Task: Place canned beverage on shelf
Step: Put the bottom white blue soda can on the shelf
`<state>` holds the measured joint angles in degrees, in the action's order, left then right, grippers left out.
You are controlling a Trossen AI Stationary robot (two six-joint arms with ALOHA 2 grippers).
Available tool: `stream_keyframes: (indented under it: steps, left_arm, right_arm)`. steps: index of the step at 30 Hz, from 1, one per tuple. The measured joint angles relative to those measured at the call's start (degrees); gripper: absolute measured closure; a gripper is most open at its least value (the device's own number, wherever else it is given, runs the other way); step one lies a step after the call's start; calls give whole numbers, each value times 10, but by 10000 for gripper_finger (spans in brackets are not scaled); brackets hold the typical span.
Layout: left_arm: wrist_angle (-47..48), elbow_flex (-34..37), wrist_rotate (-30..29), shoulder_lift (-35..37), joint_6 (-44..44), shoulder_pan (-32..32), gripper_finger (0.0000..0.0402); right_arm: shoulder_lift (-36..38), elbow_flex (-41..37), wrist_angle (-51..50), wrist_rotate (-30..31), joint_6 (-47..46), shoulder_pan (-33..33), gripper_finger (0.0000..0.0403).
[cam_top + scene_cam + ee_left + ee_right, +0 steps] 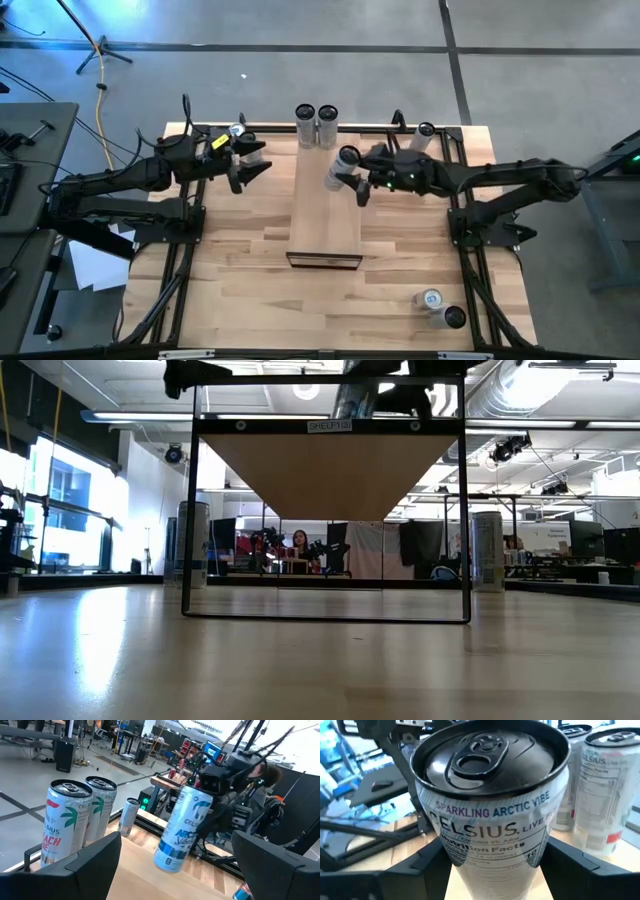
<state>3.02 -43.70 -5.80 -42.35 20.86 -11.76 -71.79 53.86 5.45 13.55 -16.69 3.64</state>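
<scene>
Right gripper (349,176) closed around a tilted can (341,166) above the far part of the shelf (325,215)

The shelf is a pale narrow board raised on a thin dark frame in the middle of the butcher-block table (240,270), with two cans (316,124) upright at its far end. The left gripper (250,160) waits with fingers spread and empty, off the shelf's left side. Two more cans (440,307) stand near the table's near right corner, one (425,131) stands at the far right. Around the table is grey concrete floor (520,70) with cables; the low view looks into a bright workshop with ceiling ducts
</scene>
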Motion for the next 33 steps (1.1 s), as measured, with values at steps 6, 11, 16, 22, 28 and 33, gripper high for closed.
stream_keyframes:
  steps: [6, 11, 16, 22, 28, 33]
  left_arm:
    - [1, 0, -5, 0, -10, 0, 51]
    - [1, 0, -8, 0, -47, 0, 51]
    - [1, 0, 3, 0, -71, 0, 51]
    - [17, 0, 55, 15, -137, 0, 51]
    - [44, 0, 55, 54, -144, 0, 51]
    - [44, 0, 45, 73, -152, 0, 51]
  right_arm:
    - [-36, 42, -26, -24, 14, 32, 157]
    - [-96, 119, -106, 11, 22, 33, 157]
    - [-176, 210, -152, 27, 19, 33, 157]
    - [-251, 292, -166, 67, 17, 32, 157]
    - [-275, 309, -166, 127, -17, 36, 157]
    - [-281, 307, -151, 134, -28, 37, 157]
